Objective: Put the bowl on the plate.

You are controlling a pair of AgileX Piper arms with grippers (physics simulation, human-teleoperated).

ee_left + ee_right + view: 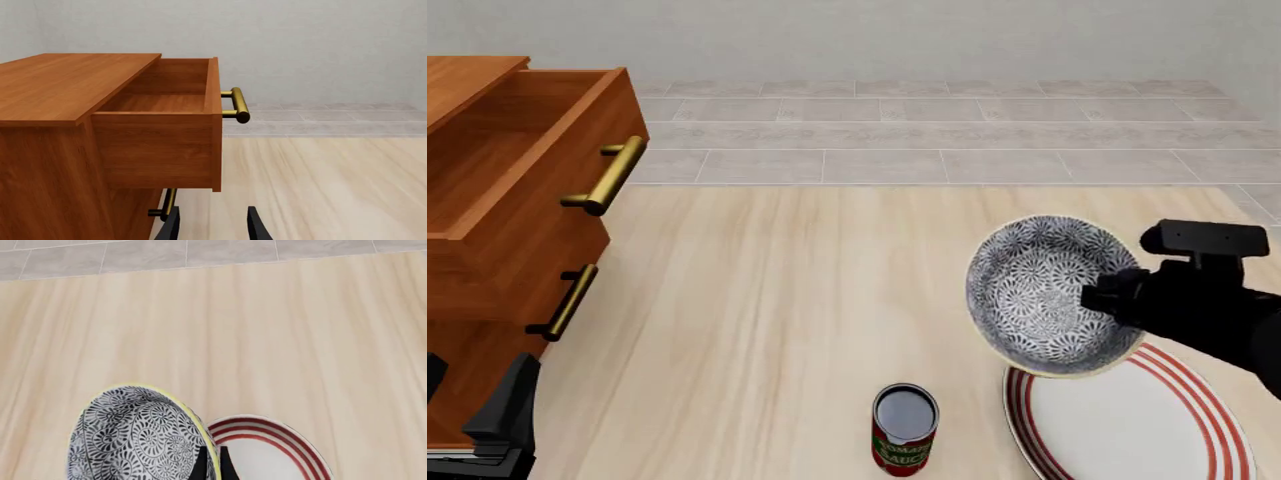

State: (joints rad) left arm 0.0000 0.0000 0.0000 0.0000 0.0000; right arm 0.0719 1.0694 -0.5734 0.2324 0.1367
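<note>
The right gripper (211, 464) pinches the pale yellowish rim of the deep round bowl with blue-grey floral pattern (1048, 295), its fingers nearly together on the wall. The bowl hangs tilted above the far edge of the large flat white plate with red rings (1148, 425), which lies on the pale wooden bench (787, 300). A small red-labelled can (904, 428) stands just left of the plate. The left gripper (213, 225), fingers spread and empty, faces the orange-brown wooden cabinet's open drawer (160, 125).

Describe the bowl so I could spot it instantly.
Start at the big white plate with red rings, near right on the table. Tilted above its far edge, in the right hand, is the bowl: deep, patterned blue-grey and white, unlike the small red-labelled can.
</note>
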